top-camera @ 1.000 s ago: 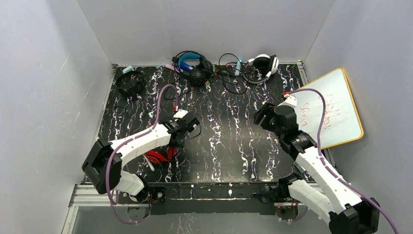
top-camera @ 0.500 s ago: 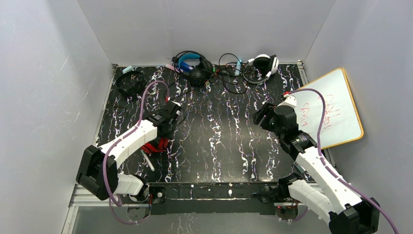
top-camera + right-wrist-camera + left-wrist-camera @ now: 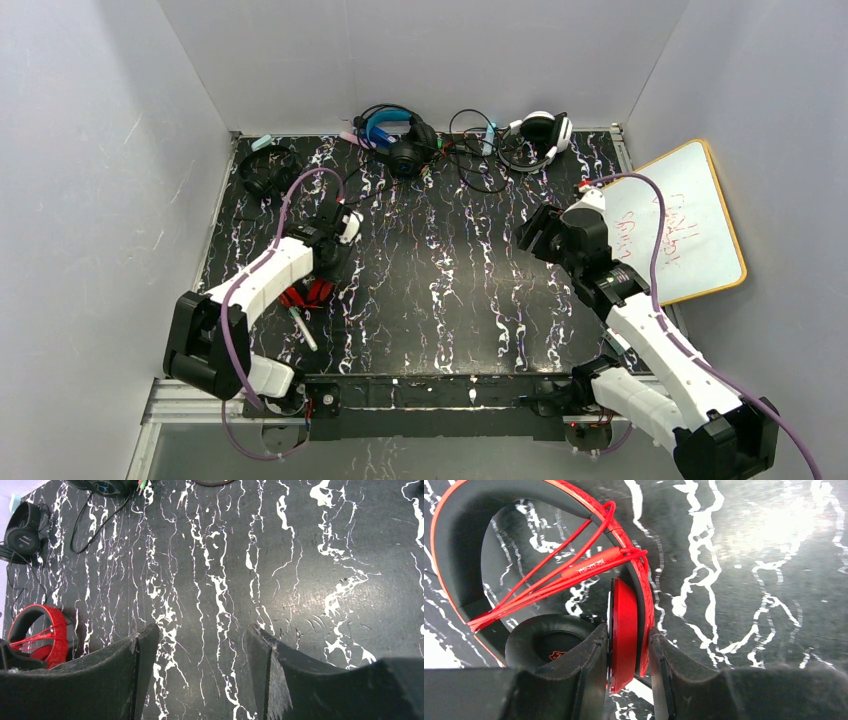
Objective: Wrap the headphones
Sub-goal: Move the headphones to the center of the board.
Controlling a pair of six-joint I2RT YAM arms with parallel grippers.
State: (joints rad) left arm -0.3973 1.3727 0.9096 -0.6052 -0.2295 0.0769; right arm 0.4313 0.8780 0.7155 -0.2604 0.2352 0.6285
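**Operator:** Where is the piece, and what holds it?

**Inspector:** The red pair lies at about 8 o'clock on the table, under your left arm. Your left gripper pinches one cup edge-on, a finger on each face. Your right gripper stands spread and empty above bare table toward 3 o'clock.

**Operator:** How will it handle?

**Inspector:** I judge it light. The shells are hard and glossy, so they may slip between the pads. The band looks springy, and its joints to the cups are likely the weak points. The cable is thin and limp, and several strands cross the band's arc. Whether they are secured, I cannot tell.

**Operator:** Where should I take hold?

**Inspector:** Keep the cup, or take the band at its crown. Take the cable at the inline control, where it is thickest. The black pair at 11 o'clock and the blue-band pair at 12 lie unwrapped, cables loose.
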